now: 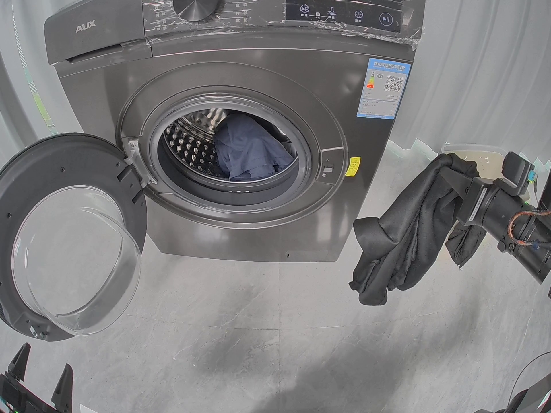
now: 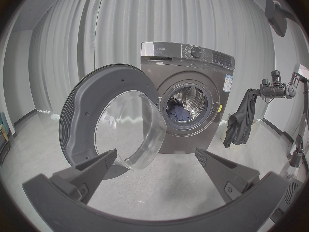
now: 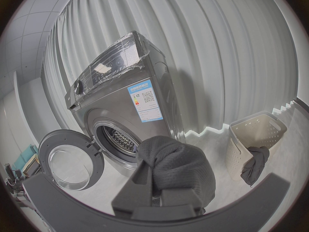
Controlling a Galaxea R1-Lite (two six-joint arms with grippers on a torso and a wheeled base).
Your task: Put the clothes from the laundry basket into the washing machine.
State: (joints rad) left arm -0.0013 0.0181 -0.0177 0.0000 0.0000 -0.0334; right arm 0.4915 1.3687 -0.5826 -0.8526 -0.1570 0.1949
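Observation:
The grey washing machine (image 1: pixel 241 58) stands with its round door (image 1: pixel 63 236) swung wide to the left. A blue garment (image 1: pixel 249 147) lies inside the drum. My right gripper (image 1: pixel 459 179) is shut on a dark grey garment (image 1: pixel 402 230), which hangs in the air to the right of the machine, above the floor. The same dark grey garment (image 3: pixel 177 168) bunches over the right gripper's fingers (image 3: pixel 135 184) in the right wrist view. The cream laundry basket (image 3: pixel 254 136) stands on the floor beside the machine. My left gripper (image 2: pixel 154 165) is open, low at the front left, facing the open door (image 2: pixel 109 113).
White curtains (image 1: pixel 493 58) hang behind and beside the machine. The grey tiled floor (image 1: pixel 241 339) in front of the machine is bare. The open door takes up the space at the left front.

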